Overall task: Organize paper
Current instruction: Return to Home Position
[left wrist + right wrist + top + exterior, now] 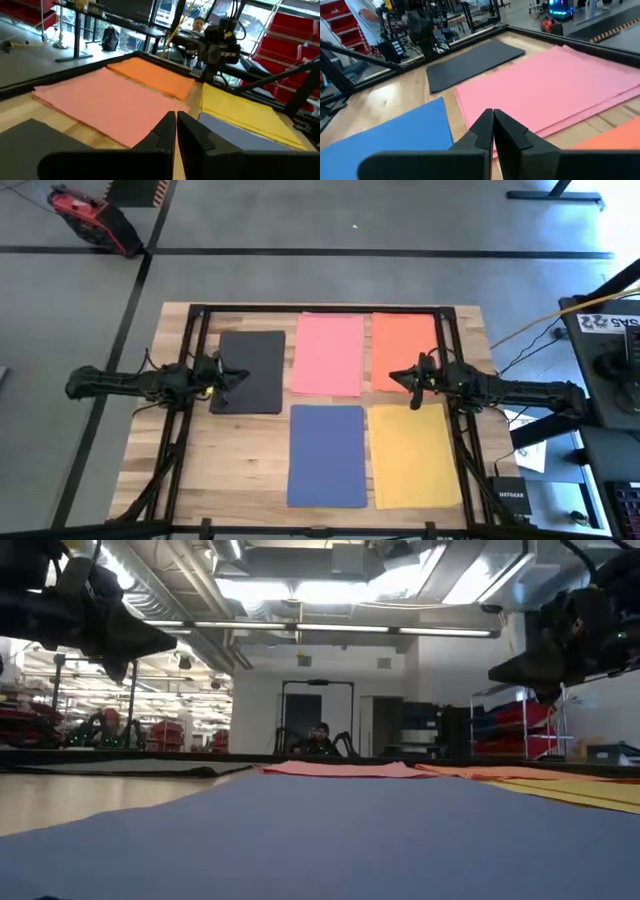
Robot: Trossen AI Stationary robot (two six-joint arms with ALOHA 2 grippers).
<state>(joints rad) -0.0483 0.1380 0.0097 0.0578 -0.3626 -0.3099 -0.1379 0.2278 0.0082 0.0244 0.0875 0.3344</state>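
Note:
Five coloured sheets of paper lie flat on the wooden table: black [250, 370] at the far left, pink [328, 354] at the far middle, orange [402, 348] at the far right, blue [326, 456] at the near middle, yellow [414, 456] at the near right. My left gripper [236, 376] hovers shut over the black sheet's left part. My right gripper [404, 380] hovers shut over the orange sheet's near left corner. In the low view both grippers hang well above the table.
A dark metal frame [190, 350] runs along the table's left, right and far sides. Off the table to the right stand a bench with equipment [605, 350] and white papers [530, 445]. A person [320, 738] sits in the room beyond.

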